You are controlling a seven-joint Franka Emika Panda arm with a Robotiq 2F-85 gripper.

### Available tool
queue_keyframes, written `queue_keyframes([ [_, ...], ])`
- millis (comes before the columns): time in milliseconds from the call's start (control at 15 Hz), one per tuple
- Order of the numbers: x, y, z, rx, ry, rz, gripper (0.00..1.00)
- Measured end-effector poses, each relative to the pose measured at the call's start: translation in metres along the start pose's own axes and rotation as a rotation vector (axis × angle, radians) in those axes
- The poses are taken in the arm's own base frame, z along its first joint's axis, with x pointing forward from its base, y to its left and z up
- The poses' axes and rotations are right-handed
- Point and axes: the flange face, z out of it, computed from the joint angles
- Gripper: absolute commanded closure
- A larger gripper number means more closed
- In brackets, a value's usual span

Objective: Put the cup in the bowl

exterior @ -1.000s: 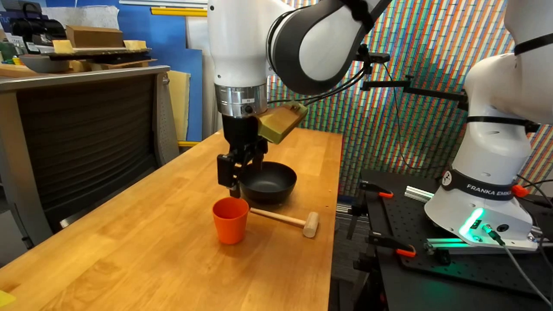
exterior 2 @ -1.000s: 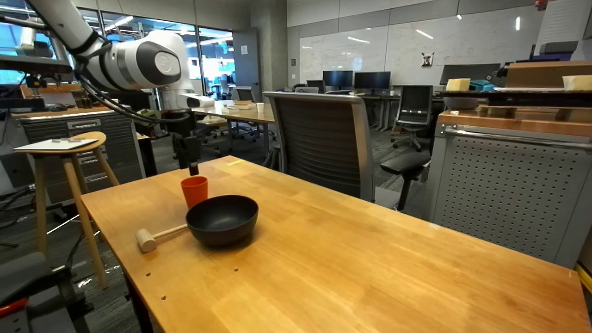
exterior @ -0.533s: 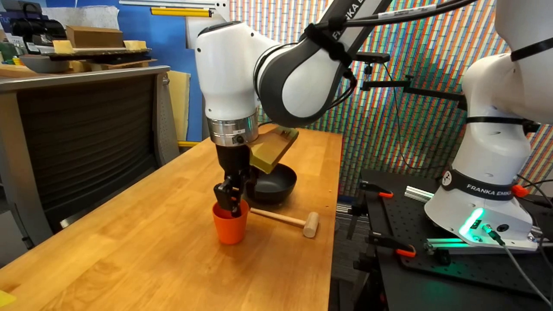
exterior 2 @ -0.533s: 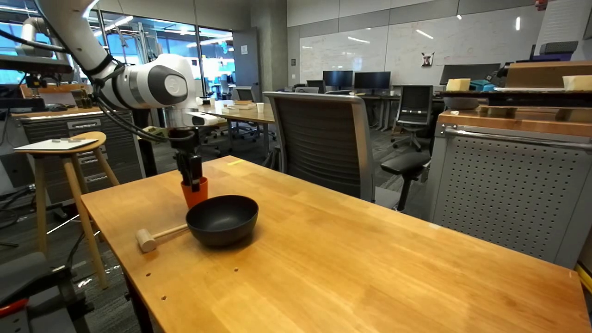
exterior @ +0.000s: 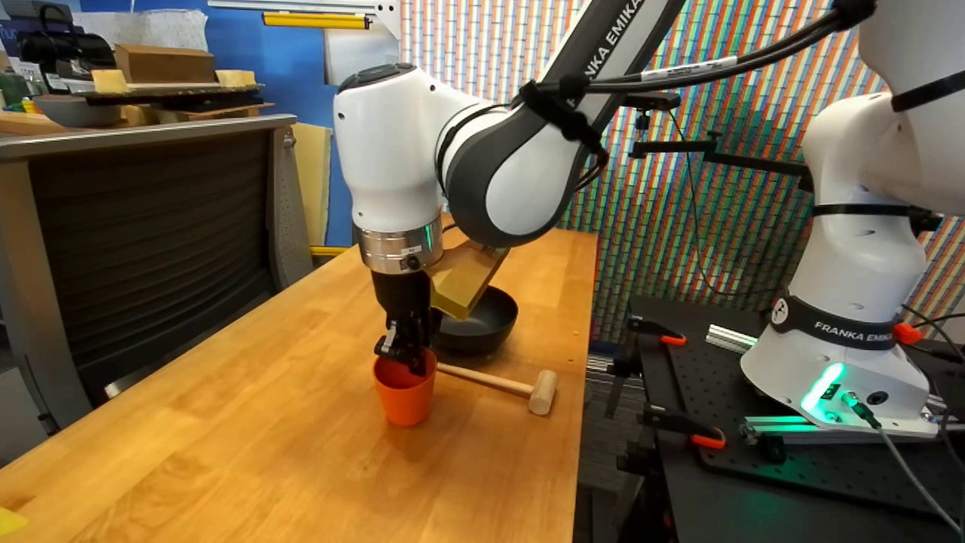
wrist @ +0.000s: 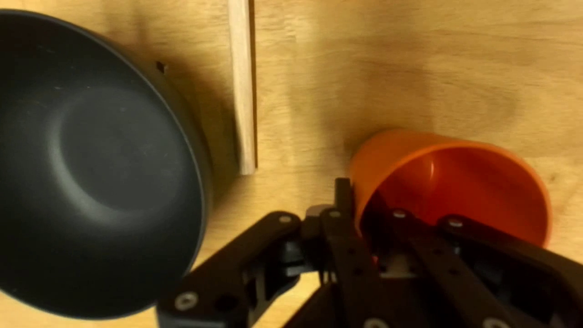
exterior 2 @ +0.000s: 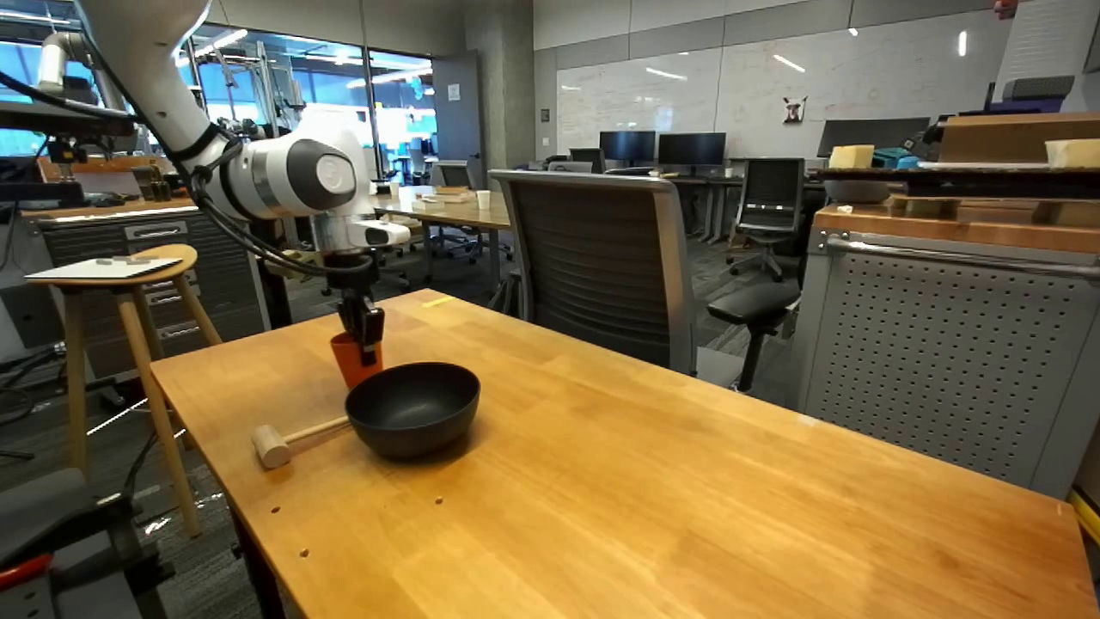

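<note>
Toward the short edge of the table [exterior 2: 687, 481] where a yellow strip [exterior: 9, 521] lies near the corner, the orange plastic cup [exterior: 408, 403] is outside the black bowl [exterior 2: 412, 413], near it. The gripper [wrist: 360, 212] is clamped on the cup's wall, one finger inside, one outside. A wooden mallet [exterior: 497, 383] points its handle between cup and bowl, its head near the long edge facing the robot's base [exterior: 837, 362].

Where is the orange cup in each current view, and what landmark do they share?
In an exterior view: the orange cup is left of centre, lower half.
In an exterior view: the orange cup is left, just below mid-height.
In the wrist view: orange cup right of centre, partly covered by the tool.
Shared landmark: the black bowl, in all three.
</note>
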Motion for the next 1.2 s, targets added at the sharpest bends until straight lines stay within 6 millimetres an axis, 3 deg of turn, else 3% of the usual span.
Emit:
queue_keyframes([
  [200, -0.007, -0.023, -0.03, 0.014, 0.051, -0.045, 0.96],
  [333, -0.007, -0.025, -0.062, 0.025, 0.097, -0.028, 0.96],
  [600, 0.003, 0.023, -0.133, -0.063, 0.212, 0.12, 0.96],
  [733, 0.003, 0.055, -0.151, -0.121, 0.258, 0.203, 0.96],
  [933, -0.003, 0.099, -0.147, -0.202, 0.288, 0.345, 0.96],
  [1200, -0.02, 0.141, -0.1, -0.215, 0.17, 0.543, 0.96],
])
